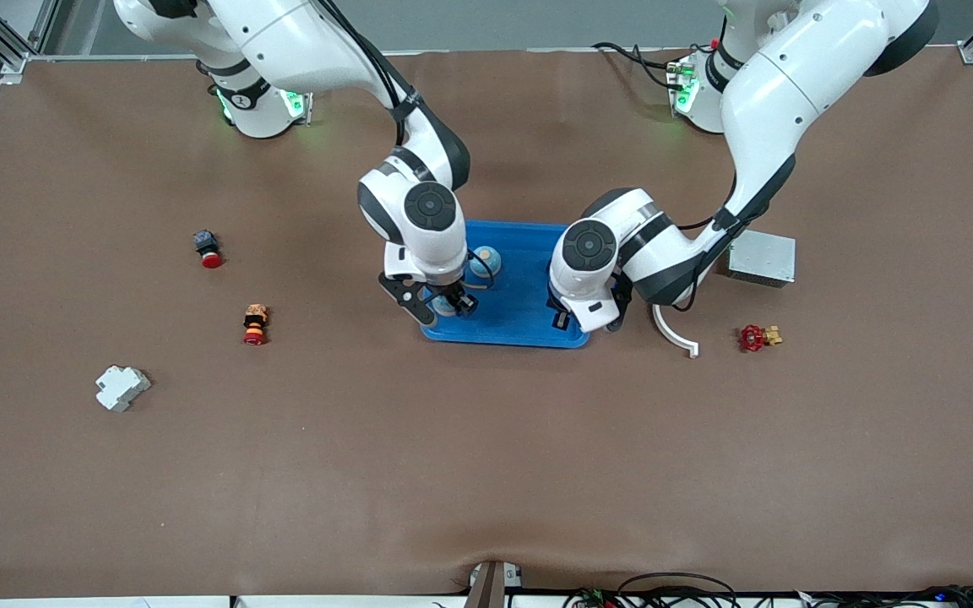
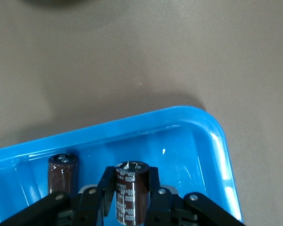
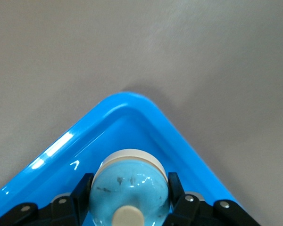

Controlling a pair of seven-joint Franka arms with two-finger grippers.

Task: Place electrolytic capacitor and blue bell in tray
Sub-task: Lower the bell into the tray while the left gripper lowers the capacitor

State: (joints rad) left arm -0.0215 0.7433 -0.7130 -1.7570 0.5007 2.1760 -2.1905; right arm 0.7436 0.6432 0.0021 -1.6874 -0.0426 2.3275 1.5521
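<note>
The bright blue tray [image 1: 520, 287] lies at the table's middle. My left gripper [image 1: 567, 325] is over the tray's corner at the left arm's end. In the left wrist view [image 2: 130, 176] it is shut on a dark brown electrolytic capacitor [image 2: 131, 197] lying on its side inside the tray [image 2: 193, 141]. A second brown cylinder [image 2: 62, 174] like it shows beside it. My right gripper [image 1: 451, 306] is over the tray's corner at the right arm's end. In the right wrist view [image 3: 129, 184] it is shut on a light blue bell [image 3: 129, 176] low inside the tray [image 3: 127, 117]. Another blue bell [image 1: 484, 262] sits in the tray.
A grey metal box [image 1: 761, 257], a white curved piece [image 1: 676, 333] and a red valve [image 1: 757, 338] lie toward the left arm's end. A red button [image 1: 209, 249], an orange and red part [image 1: 255, 325] and a white block [image 1: 122, 387] lie toward the right arm's end.
</note>
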